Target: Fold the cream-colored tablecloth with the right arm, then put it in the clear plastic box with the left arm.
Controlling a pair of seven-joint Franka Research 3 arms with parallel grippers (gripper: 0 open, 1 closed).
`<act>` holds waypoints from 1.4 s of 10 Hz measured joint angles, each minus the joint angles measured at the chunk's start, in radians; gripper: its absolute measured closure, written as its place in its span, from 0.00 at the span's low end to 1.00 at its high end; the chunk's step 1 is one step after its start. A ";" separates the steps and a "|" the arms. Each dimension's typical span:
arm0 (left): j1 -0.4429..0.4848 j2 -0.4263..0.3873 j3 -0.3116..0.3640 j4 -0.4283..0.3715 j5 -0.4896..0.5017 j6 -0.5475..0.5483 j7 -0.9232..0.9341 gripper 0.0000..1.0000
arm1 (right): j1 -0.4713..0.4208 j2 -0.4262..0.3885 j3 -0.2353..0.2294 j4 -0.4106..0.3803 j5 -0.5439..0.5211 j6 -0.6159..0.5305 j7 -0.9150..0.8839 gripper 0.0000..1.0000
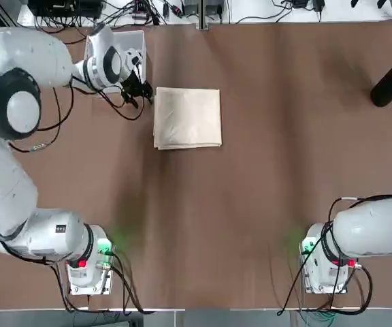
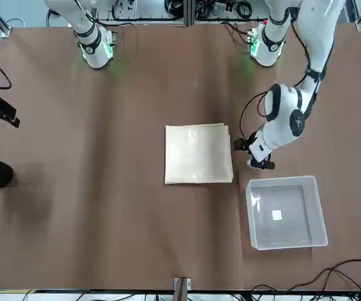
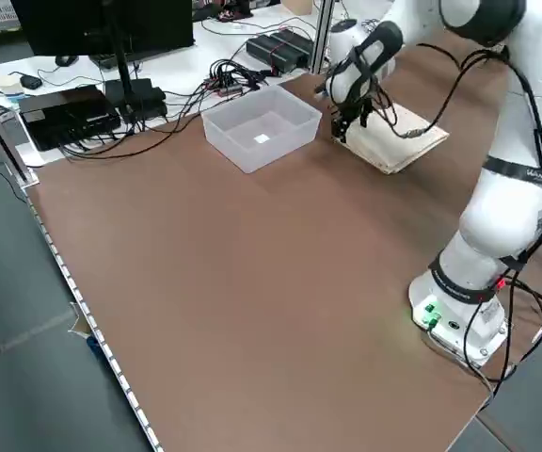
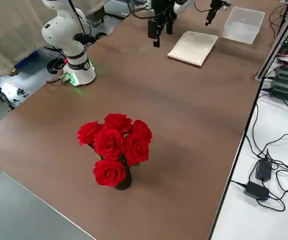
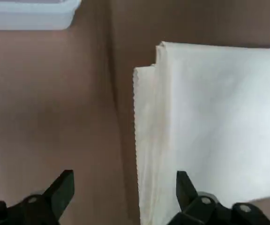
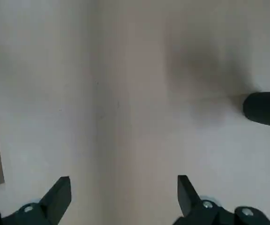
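The cloth point(image 1: 188, 117) is lying folded flat near the table's point(image 1: 264, 170) far edge, left of centre, with the box point(image 2: 286, 212) sitting empty beside it at the far left corner. The left gripper point(image 1: 139, 90) is hanging just beside the cloth's left edge, fingers spread wide and holding nothing. The right gripper point(image 6: 124, 201) is parked high over bare table, also open and empty. The stacked layers are looking loose, so a shallow pinch is risking only the top layer and an unfolding lift; the cloth, a little narrower than the box, is likely fitting inside its rim.
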 joint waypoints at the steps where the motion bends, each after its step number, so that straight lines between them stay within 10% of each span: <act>1: 0.000 0.025 -0.006 0.004 0.000 0.014 0.000 0.04 | 0.004 -0.002 -0.001 0.000 0.000 0.002 0.007 0.00; 14: -0.041 0.231 -0.052 0.155 0.000 0.137 -0.004 0.15 | 0.022 -0.003 -0.006 -0.002 -0.001 0.002 0.010 0.00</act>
